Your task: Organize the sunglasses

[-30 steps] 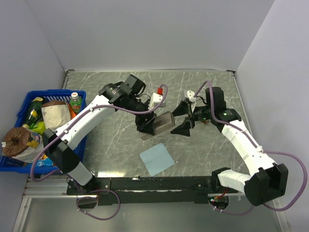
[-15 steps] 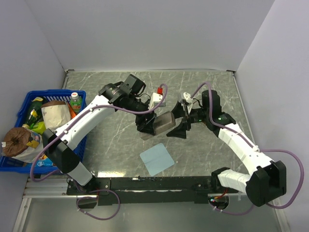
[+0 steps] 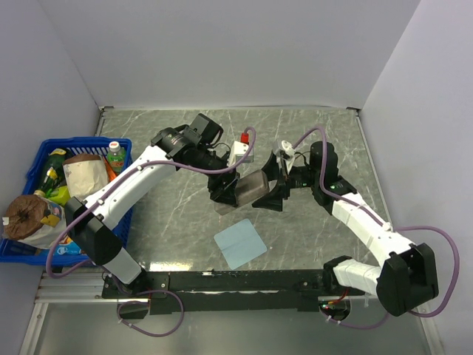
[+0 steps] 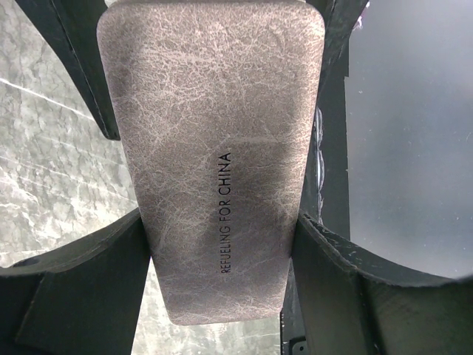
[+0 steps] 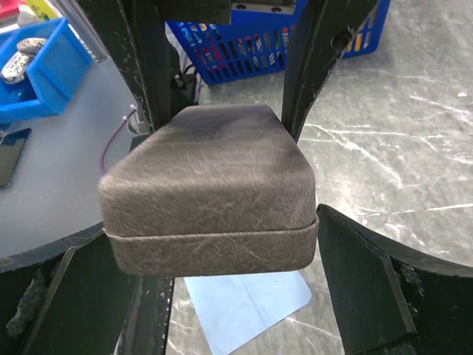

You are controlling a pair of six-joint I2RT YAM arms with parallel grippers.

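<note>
so, your r gripper has slid in from the right side of the table. its fingers are spread wide astride the case, no squeeze yet. l gripper pinches the shut case mid-table. sunglasses not visible, prob inside. looks like a 2-hand opening.

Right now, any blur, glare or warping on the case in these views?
Left wrist: case sharp, lettering readable, backdrop at right blurred. Right wrist: case crisp, no glare, picture edges bowed by the wide lens. Top view: even light, soft shadows on the table.
</note>
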